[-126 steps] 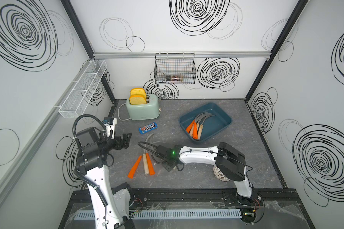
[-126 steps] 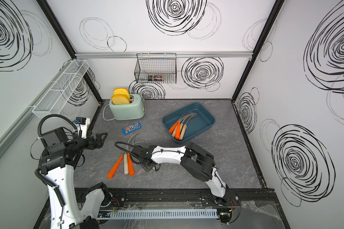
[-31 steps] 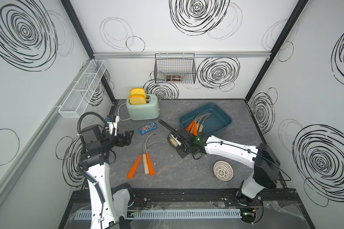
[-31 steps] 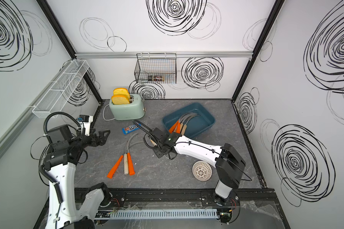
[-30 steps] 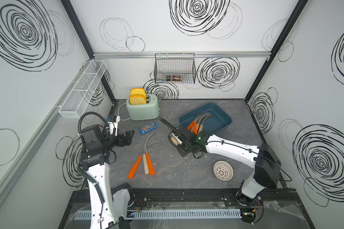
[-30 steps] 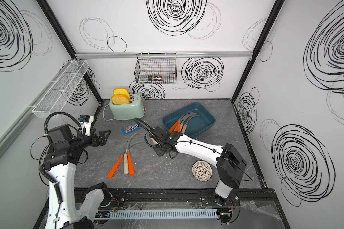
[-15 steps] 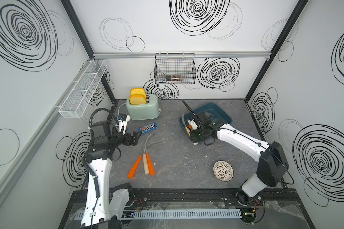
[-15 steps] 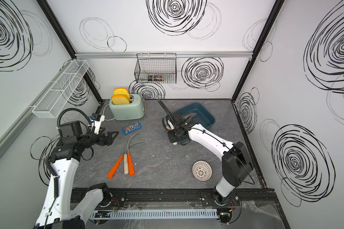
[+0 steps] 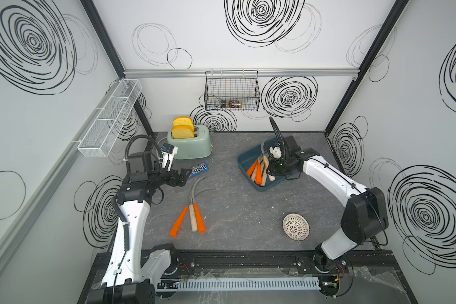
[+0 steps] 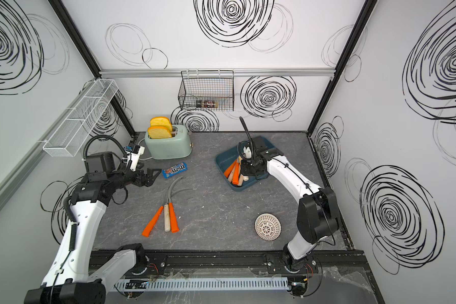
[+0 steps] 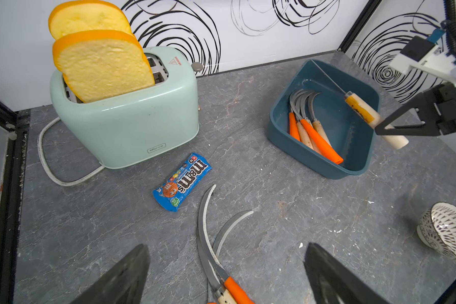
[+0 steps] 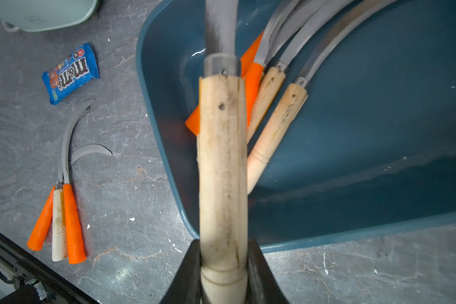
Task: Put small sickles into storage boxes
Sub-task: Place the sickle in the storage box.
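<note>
Your right gripper (image 12: 223, 271) is clamped on the butt end of a wooden-handled sickle (image 12: 223, 158); its black fingers (image 12: 187, 273) press the handle from either side. In both top views that gripper (image 9: 271, 172) (image 10: 245, 172) sits over the near part of the blue tray (image 9: 244, 160) (image 10: 221, 161). The held handle crosses the tray's near rim and its grey blade reaches out over the tray floor; you cannot tell whether the blade tip touches the tray.

Four sickles (image 12: 265, 97) lie inside the tray, packed along the side nearer the toaster (image 9: 192, 147); two have orange handles and two have wooden ones; their blades curve toward the far wall.

Three sickles (image 9: 192, 215) lie on the table (image 9: 234, 210), well apart from the tray; their handles lie close together, orange, wooden, orange; their blades point toward the sweet packet (image 9: 199, 168).

Your left gripper (image 9: 184, 177) has its jaws spread wide and holds nothing; it hangs above the table just beside the sweet packet and near those blade tips; in its own wrist view the blades run up between its two fingers (image 11: 121, 276).

The toaster stands at the back with two slices of bread (image 9: 182, 129) in its slots; a patterned white bowl (image 9: 295, 226) sits near the front, on your right-arm side.
</note>
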Action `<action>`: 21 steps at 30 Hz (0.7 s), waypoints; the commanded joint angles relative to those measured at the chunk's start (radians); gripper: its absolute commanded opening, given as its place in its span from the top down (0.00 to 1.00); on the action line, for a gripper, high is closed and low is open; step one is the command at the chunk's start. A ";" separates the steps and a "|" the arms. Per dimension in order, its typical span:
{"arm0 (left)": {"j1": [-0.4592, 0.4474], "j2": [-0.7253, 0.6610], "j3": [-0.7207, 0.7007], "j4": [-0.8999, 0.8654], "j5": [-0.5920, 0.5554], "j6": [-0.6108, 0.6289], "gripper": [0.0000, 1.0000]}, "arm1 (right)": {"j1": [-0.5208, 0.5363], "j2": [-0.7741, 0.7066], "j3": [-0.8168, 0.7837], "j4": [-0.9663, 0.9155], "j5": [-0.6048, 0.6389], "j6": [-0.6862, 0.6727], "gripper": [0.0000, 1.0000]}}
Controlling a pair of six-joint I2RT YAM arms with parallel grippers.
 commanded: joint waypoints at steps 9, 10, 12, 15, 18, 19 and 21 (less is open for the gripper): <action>-0.047 0.018 0.063 0.008 -0.002 0.010 0.04 | -0.125 0.032 -0.042 0.075 -0.169 0.056 1.00; -0.053 0.021 0.069 -0.002 -0.010 0.021 0.04 | -0.125 0.042 -0.039 0.078 -0.173 0.060 1.00; -0.061 0.020 0.073 -0.010 -0.022 0.029 0.04 | -0.128 0.058 -0.035 0.086 -0.175 0.069 1.00; -0.069 0.018 0.074 -0.011 -0.025 0.024 0.04 | -0.134 0.073 -0.043 0.109 -0.189 0.090 1.00; -0.078 0.016 0.067 -0.005 -0.021 0.016 0.04 | -0.134 0.087 -0.048 0.121 -0.188 0.107 1.00; -0.082 0.014 0.065 -0.002 -0.021 0.014 0.04 | -0.135 0.088 -0.049 0.124 -0.185 0.112 1.00; -0.087 0.014 0.060 0.002 -0.024 0.012 0.04 | -0.137 0.090 -0.056 0.132 -0.181 0.122 1.00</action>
